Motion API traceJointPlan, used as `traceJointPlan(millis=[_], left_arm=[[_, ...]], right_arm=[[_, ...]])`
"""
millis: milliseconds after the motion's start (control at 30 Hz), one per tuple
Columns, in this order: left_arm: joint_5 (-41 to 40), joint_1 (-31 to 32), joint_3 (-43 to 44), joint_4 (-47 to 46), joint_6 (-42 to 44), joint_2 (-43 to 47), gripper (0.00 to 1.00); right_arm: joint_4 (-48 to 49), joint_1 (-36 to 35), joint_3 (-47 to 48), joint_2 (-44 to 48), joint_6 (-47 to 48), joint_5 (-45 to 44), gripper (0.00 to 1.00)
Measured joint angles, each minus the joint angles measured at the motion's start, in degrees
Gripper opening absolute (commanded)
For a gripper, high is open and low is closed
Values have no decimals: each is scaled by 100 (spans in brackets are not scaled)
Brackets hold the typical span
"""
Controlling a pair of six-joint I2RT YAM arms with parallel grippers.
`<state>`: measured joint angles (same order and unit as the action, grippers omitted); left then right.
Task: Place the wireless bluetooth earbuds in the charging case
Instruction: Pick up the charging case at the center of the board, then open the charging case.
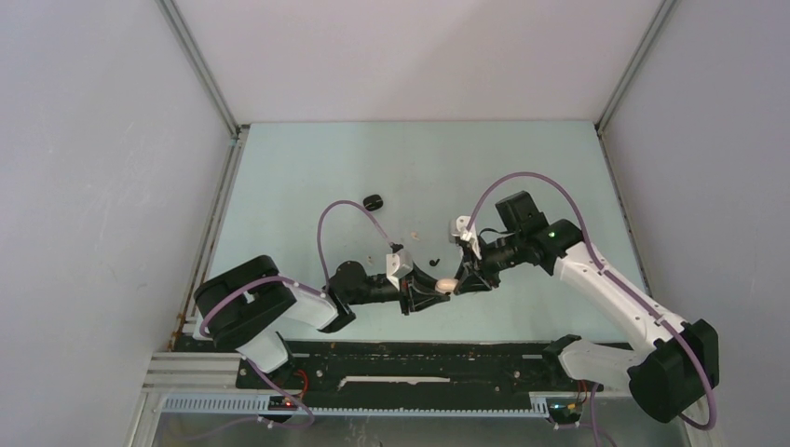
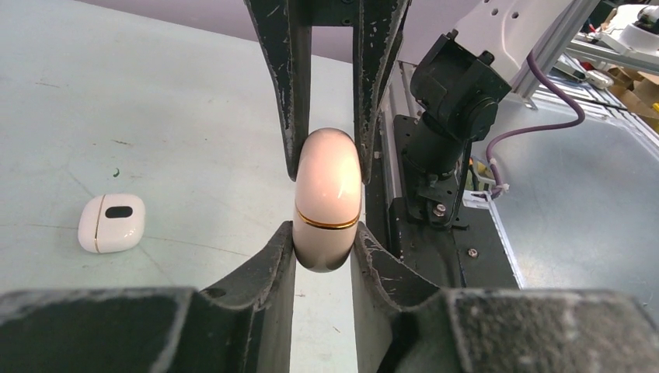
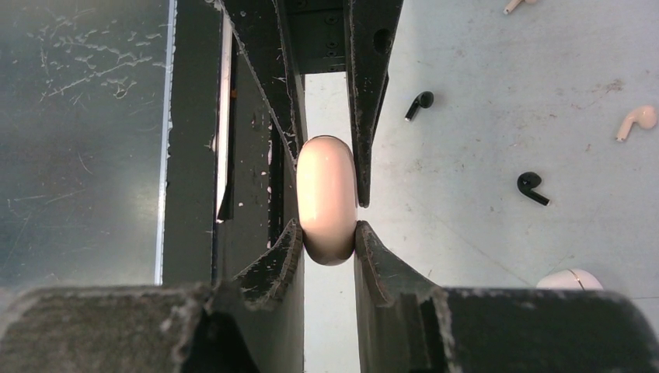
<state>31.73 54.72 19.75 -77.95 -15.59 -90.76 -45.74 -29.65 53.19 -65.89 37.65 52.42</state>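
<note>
Pinching one closed pink case (image 2: 328,194) from opposite ends, left end effector (image 2: 324,231) and right end effector (image 3: 327,227) are holding it near the table (image 3: 466,155) near edge. Earbuds (image 3: 532,186) are lying loose mid-table. Uneven pulling could squirt it free.

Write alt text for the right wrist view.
Both grippers clamp one pale case: the right gripper from the bottom of the frame, the left gripper from the top. On the table to its right lie two black earbuds, a pale earbud and part of another case.
</note>
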Motion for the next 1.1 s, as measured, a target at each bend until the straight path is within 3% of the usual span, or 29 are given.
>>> traceJointPlan(millis=[167,300,400,1100], left_arm=[[9,-2,-2,70,2,0,11],[46,-13,-2,92,4,-7,6],[63,-11,-2,-94,7,-39,5],[168,-11,-20,-680,-4,-129,2]], right_arm=[[4,-20,0,-74,-59,4,23],[7,-28,0,-125,-184,-9,42],[101,-9,0,-160,-376,66,50],[503,1104,334,-601,-1506,1657,64]])
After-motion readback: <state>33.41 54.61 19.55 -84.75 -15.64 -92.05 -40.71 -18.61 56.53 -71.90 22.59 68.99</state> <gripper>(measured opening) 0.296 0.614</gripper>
